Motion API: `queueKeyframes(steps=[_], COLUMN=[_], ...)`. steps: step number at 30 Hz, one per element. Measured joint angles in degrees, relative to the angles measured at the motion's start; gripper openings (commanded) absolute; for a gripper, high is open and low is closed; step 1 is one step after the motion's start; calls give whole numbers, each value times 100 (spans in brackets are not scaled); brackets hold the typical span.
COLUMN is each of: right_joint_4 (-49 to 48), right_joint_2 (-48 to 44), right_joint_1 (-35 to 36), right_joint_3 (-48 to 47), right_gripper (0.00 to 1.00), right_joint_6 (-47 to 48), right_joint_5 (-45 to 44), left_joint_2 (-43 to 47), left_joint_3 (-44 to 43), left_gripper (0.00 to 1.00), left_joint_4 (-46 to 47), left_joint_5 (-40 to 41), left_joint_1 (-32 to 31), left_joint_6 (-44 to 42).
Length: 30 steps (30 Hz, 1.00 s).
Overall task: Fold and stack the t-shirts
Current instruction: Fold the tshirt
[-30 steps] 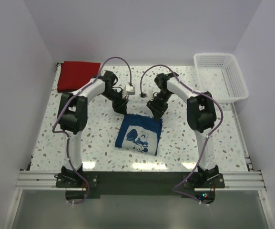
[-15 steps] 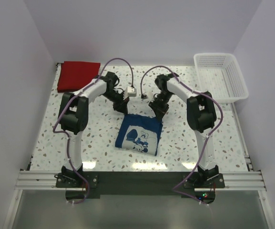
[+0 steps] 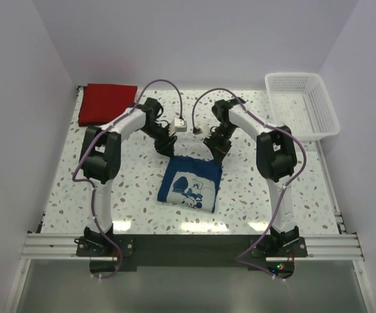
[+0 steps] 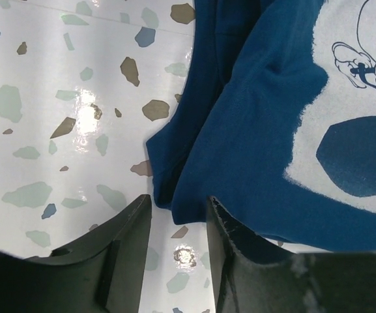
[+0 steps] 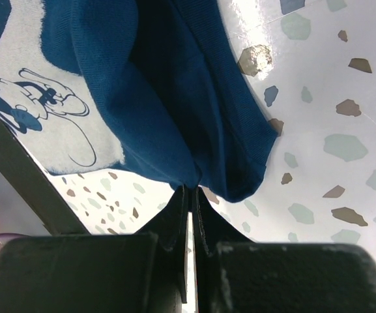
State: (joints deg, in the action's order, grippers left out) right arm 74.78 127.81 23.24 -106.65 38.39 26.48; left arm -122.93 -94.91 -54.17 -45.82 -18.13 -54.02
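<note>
Navy t-shirt (image 3: 191, 184): folded, table (image 3: 135, 189) centre. Red t-shirt (image 3: 106, 103): folded, far left. Left end effector (image 4: 178, 208): open, astride navy's far-left corner. Right end effector (image 5: 189, 192): closed at far-right corner. Likely step: corner grasp. Next: left closes, then both reopen.

The navy blue cotton t-shirt (image 3: 190, 184) carries a white cartoon print; the bright red cotton t-shirt (image 3: 106, 103) is plain. The white tabletop (image 3: 135, 189) is speckled grey, brown and green.
</note>
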Motion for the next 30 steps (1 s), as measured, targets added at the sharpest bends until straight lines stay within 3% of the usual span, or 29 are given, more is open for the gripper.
queueKeyframes(steps=[4, 10, 13, 14, 17, 30], right_joint_4=[9, 48, 48, 50, 26, -297], right_joint_2=[-138, -339, -343, -345, -352, -413], right_joint_1=[0, 0, 0, 0, -2, -192], right_joint_3=[0, 0, 15, 24, 81, 345], right_gripper=[0, 0, 0, 0, 0, 0], right_joint_6=[-2, -2, -2, -4, -7, -33], right_joint_5=[-13, -83, -173, -197, -310, -754], left_joint_2=[-26, -232, -275, -275, -275, 186], left_joint_3=[0, -11, -11, -13, -35, -39], left_gripper=[35, 39, 25, 13, 0, 0], left_joint_4=[9, -44, -94, -118, -188, -197], left_joint_5=[48, 114, 111, 111, 105, 131], left_joint_1=[0, 0, 0, 0, 0, 2], left_joint_6=[50, 48, 35, 28, -57, -105])
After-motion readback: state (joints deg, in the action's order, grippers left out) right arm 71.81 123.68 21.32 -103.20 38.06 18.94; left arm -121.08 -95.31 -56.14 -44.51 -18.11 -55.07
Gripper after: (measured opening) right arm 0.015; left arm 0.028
